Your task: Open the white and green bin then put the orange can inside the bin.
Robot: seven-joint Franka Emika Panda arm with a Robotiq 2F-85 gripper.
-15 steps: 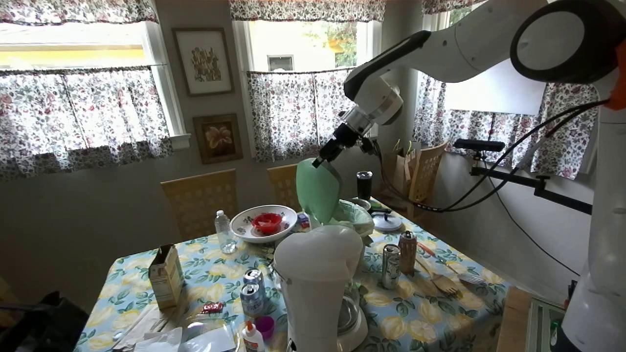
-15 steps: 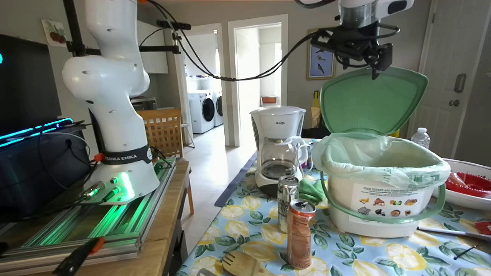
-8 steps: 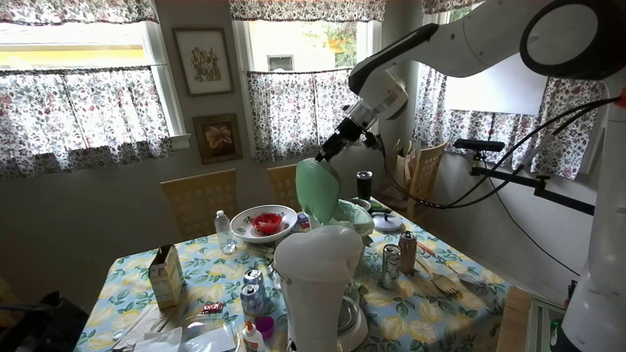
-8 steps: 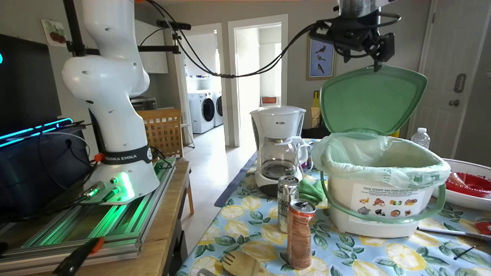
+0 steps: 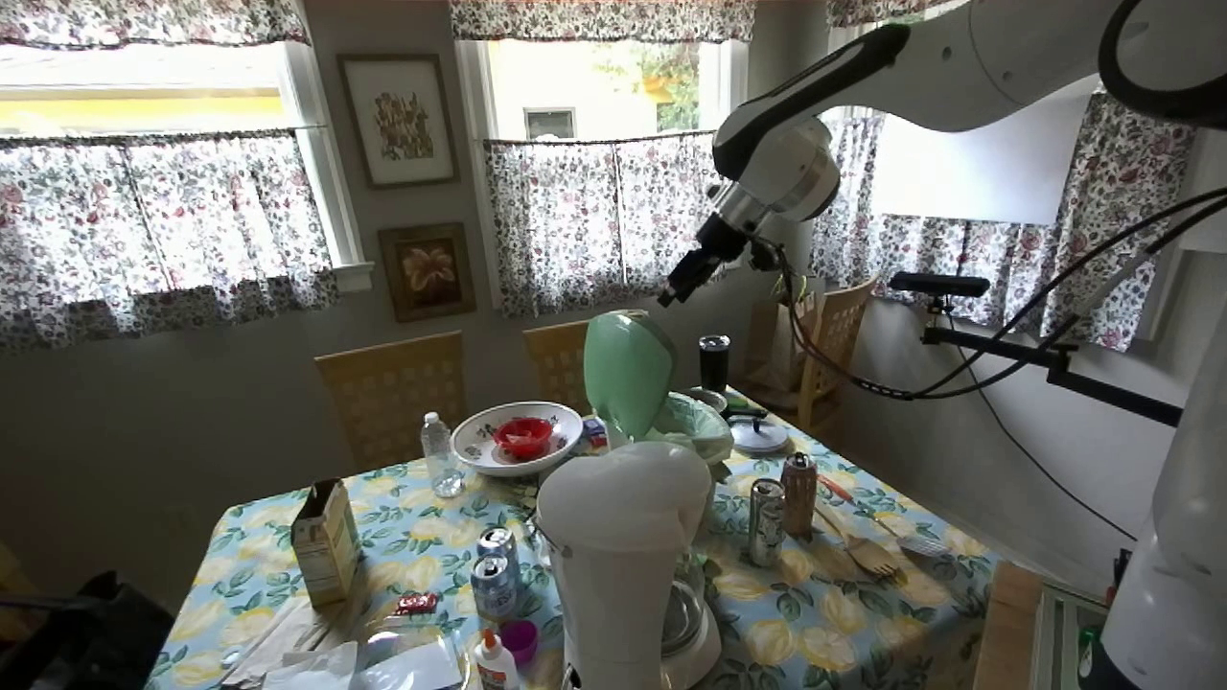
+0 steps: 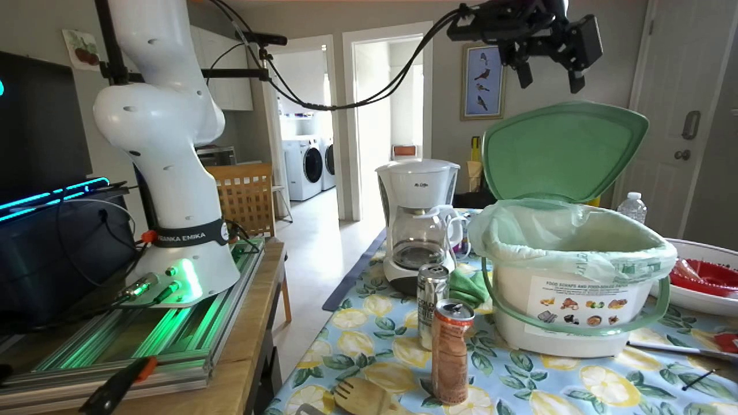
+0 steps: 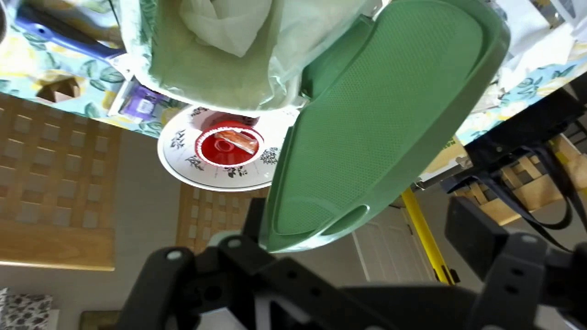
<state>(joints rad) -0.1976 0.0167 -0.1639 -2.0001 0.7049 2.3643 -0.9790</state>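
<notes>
The white and green bin stands on the table with a pale green liner over its rim. Its green lid stands upright and open, and also shows in an exterior view and in the wrist view. The orange can stands upright on the table in front of the bin, and shows in both exterior views. My gripper is open and empty, above the lid's top edge and apart from it. In the wrist view my gripper has its fingers wide apart, with the lid's edge between them in the picture.
A silver can stands close beside the orange can. A white coffee maker stands near the bin. A wide white bowl holds a red one. A wooden fork lies near the cans.
My gripper has risen off the lid's top edge and moved back toward the robot's base. The lid has shifted slightly and still stands open. The cans have not moved.
</notes>
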